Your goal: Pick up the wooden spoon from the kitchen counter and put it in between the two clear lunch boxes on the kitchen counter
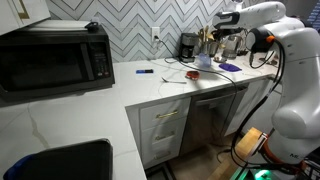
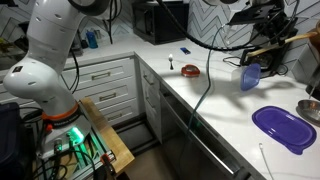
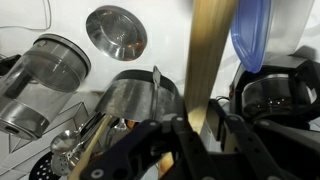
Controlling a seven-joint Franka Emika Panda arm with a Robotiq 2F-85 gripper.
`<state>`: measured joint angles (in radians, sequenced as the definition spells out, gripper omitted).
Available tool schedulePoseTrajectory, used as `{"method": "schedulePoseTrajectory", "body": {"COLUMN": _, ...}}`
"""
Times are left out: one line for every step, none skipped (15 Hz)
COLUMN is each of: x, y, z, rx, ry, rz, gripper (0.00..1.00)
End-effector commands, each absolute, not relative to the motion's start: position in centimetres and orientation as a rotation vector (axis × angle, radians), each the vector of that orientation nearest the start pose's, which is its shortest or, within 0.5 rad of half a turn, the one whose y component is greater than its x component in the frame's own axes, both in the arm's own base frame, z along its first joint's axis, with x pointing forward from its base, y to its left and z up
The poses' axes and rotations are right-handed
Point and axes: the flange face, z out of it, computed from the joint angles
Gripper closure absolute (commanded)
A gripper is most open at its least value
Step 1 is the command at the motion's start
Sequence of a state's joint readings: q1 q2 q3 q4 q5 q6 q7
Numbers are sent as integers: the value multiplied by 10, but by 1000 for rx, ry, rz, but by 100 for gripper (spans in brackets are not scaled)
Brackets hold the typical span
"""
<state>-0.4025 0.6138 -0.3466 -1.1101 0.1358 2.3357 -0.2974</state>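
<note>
The pincer pinches the wooden spoon over the table, just beside the metal utensil pot; lower it, grip firm, toward the lunch boxes

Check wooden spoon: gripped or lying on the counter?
Gripped, it seems: wrist view shows the wooden spoon between the gripper fingers.

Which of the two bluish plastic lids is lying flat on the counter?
The purple rounded-rectangular lid, flat on the white kitchen counter near the camera. The lighter blue lid stands tilted on edge farther back.
</note>
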Motion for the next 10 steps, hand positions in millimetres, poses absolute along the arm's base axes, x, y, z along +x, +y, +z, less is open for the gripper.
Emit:
{"method": "schedulePoseTrajectory", "body": {"x": 619, "y": -468, "z": 521, "rx": -3331, "ry": 668, "rz": -854, "gripper": 93}}
{"method": "schedulePoseTrajectory", "body": {"x": 618, "y": -472, "z": 513, "rx": -3330, "ry": 678, "rz": -836, "gripper": 93}}
{"method": "schedulePoseTrajectory", "body": {"x": 614, "y": -478, "z": 504, "rx": -3332, "ry": 680, "rz": -806, "gripper": 93}}
{"method": "schedulePoseTrajectory", "body": {"x": 610, "y": -485, "z": 497, "rx": -3333, "ry": 690, "rz": -789, "gripper": 93}}
{"method": "schedulePoseTrajectory", "body": {"x": 605, "y": -492, "z": 489, "rx": -3329, "ry": 694, "rz": -762, "gripper": 93}}
{"method": "schedulePoseTrajectory", "body": {"x": 595, "y": -497, "z": 484, "rx": -3322, "ry": 671, "rz": -725, "gripper": 93}}
{"method": "schedulePoseTrajectory", "body": {"x": 588, "y": -501, "z": 478, "rx": -3318, "ry": 643, "rz": -705, "gripper": 93}}
{"method": "schedulePoseTrajectory", "body": {"x": 578, "y": -503, "z": 477, "rx": -3314, "ry": 589, "rz": -686, "gripper": 93}}
{"method": "schedulePoseTrajectory", "body": {"x": 569, "y": -506, "z": 476, "rx": -3317, "ry": 543, "rz": -683, "gripper": 93}}
{"method": "schedulePoseTrajectory", "body": {"x": 559, "y": -510, "z": 476, "rx": -3324, "ry": 492, "rz": -673, "gripper": 93}}
